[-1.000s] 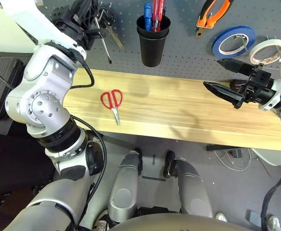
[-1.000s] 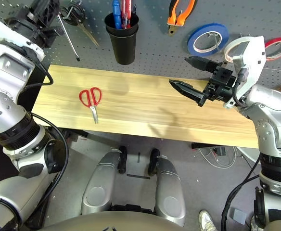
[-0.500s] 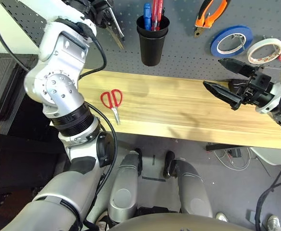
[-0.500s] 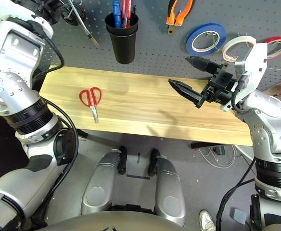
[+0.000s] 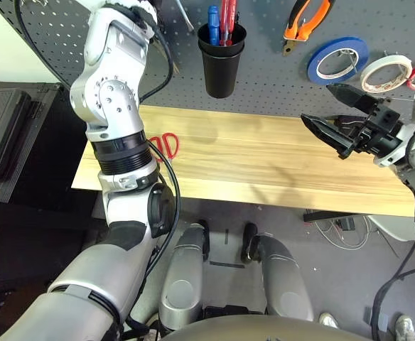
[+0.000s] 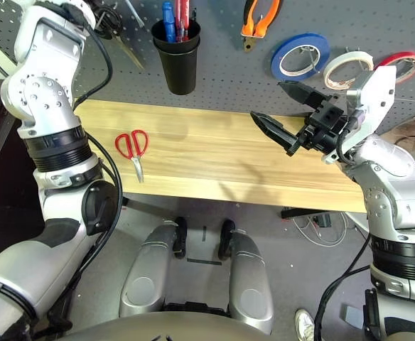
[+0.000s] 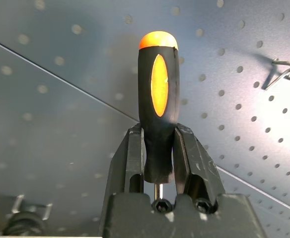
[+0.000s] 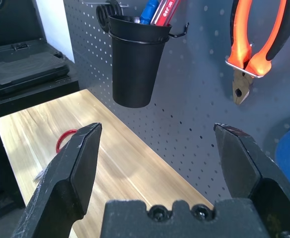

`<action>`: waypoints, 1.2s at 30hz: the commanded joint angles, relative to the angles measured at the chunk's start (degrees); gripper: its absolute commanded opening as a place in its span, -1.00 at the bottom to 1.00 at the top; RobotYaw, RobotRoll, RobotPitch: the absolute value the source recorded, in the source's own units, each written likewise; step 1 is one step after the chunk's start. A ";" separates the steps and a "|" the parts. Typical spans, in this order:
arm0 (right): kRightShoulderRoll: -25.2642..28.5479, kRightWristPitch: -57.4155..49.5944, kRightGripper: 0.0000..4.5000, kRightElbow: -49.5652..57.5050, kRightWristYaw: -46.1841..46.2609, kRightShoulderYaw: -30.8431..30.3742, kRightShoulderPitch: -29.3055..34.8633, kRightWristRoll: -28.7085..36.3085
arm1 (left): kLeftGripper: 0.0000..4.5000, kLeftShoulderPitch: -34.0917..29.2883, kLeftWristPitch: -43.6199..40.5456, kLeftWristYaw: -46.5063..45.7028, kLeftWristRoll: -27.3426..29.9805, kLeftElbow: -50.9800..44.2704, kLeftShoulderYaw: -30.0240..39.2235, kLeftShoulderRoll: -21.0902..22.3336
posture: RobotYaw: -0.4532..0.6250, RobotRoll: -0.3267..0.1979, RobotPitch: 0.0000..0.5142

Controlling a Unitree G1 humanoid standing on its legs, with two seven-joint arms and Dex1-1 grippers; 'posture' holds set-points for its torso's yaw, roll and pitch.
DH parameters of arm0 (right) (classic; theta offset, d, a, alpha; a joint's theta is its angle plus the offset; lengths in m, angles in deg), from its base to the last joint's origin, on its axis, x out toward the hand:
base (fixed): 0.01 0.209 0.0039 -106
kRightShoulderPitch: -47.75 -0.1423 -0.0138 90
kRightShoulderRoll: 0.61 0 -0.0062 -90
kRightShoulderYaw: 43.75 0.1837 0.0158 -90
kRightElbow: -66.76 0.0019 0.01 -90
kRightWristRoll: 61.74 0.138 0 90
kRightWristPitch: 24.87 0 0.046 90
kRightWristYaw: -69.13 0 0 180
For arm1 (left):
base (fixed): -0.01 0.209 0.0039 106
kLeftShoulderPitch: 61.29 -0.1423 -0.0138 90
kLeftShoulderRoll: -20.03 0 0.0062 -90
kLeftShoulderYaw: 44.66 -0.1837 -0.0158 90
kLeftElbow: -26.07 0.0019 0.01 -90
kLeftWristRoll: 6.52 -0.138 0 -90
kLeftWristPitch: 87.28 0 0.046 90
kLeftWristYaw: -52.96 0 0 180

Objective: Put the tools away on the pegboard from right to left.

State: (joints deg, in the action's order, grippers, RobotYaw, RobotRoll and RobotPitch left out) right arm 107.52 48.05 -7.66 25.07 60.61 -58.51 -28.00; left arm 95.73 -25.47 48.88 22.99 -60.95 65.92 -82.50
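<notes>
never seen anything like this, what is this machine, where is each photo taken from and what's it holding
This is a humanoid robot with two silver arms, each ending in a gripper of two black fingers. Two pictures come from cameras in its head, looking down over a wooden table at a dark grey pegboard. The other two come from a camera on each wrist, looking along that gripper's fingers.

Red-handled scissors lie on the table. On the pegboard hang orange-handled pliers, a blue tape roll, a white tape roll, a red tape roll and a black cup with tools standing in it.

The left gripper, raised up by the pegboard, is shut on an orange-and-black-handled screwdriver. The right gripper hangs open over the table, holding nothing.
</notes>
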 commanded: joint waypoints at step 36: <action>-3.78 2.00 1.00 -0.30 1.75 -1.35 0.04 -0.89 | 0.99 -6.31 3.96 0.45 -4.24 -1.52 -7.74 -0.37 | -0.11 0.25 -0.01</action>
State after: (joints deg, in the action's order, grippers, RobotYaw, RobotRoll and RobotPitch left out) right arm 103.93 50.06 -7.85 27.01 59.77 -59.11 -29.15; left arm 89.15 -20.29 49.85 18.36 -59.36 57.94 -83.34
